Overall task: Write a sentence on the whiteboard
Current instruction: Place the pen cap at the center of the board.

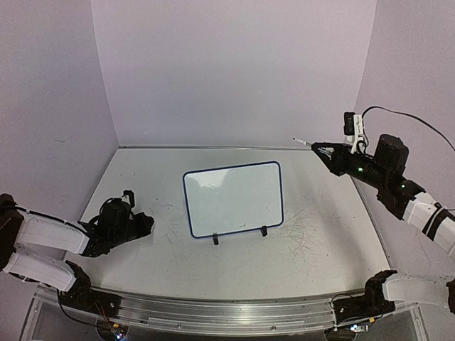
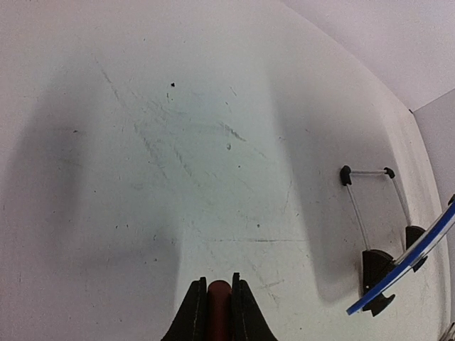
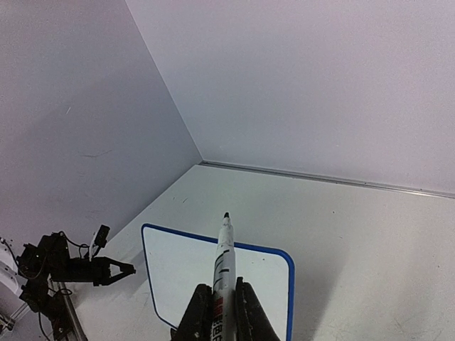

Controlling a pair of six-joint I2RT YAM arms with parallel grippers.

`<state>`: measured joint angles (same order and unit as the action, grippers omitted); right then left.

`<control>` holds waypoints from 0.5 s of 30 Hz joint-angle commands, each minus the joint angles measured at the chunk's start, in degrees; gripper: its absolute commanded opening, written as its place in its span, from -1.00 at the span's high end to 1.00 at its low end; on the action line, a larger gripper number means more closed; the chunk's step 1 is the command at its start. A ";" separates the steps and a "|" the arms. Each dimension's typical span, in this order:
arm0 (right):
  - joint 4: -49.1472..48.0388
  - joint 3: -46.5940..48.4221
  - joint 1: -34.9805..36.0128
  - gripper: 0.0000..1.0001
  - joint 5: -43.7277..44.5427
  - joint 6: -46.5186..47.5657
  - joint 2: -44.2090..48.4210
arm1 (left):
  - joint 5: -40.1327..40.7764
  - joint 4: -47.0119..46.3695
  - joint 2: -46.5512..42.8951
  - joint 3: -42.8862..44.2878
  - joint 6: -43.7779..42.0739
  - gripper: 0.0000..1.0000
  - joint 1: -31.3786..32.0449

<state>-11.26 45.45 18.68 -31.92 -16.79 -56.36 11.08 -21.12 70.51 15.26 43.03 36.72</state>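
L arm (image 1: 43, 238): low at near left, elbow folded, forearm approx level, reaching right.
L gripper (image 1: 146, 226): jaws pinched on red piece (image 2: 219, 302).
R arm (image 1: 398, 188): raised at far right, forearm angled up and left.
R gripper (image 1: 321, 149): in the air, jaws clamped on marker (image 3: 225, 256), tip fwd.

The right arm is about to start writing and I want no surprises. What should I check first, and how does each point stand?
1. Marker held by right gripper: ok, shut on it.
2. Marker tip uncapped: ok.
3. Board standing on both feet: ok.
4. Board face free for writing: ok, blank.
5. Tip at the board: not ok, it is raised off to the right, apart from it.
6. Left gripper away from the board: ok; shut on a red piece.
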 commanded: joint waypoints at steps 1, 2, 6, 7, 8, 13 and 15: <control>-3.63 0.22 0.08 1.00 -1.30 -0.60 0.24 | 7.13 -18.76 5.70 -2.55 -3.40 1.00 2.19; -3.90 0.10 0.06 1.00 -1.30 -0.78 0.24 | 8.14 -20.63 7.90 -2.85 -3.35 1.00 2.70; -5.32 -0.43 0.07 1.00 -1.65 -1.76 0.26 | 10.85 -23.56 16.31 -0.35 -4.72 1.00 5.33; -5.44 -0.45 0.11 1.00 -1.65 -1.84 0.30 | 12.31 -23.63 17.97 0.25 -5.46 1.00 6.69; -5.52 -0.45 0.11 1.00 -1.62 -1.88 0.36 | 13.69 -23.80 18.90 0.71 -5.94 1.00 8.03; -5.61 -0.70 0.11 1.00 -2.52 -1.58 0.95 | 15.02 -24.18 24.42 1.45 -4.78 1.00 9.65; -5.82 -0.94 0.08 1.00 -2.67 -1.57 1.27 | 15.16 -24.45 25.65 1.12 -3.93 1.00 9.88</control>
<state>-13.79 45.20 18.68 -33.05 -18.11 -56.32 23.04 -42.24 93.45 15.40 38.84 46.31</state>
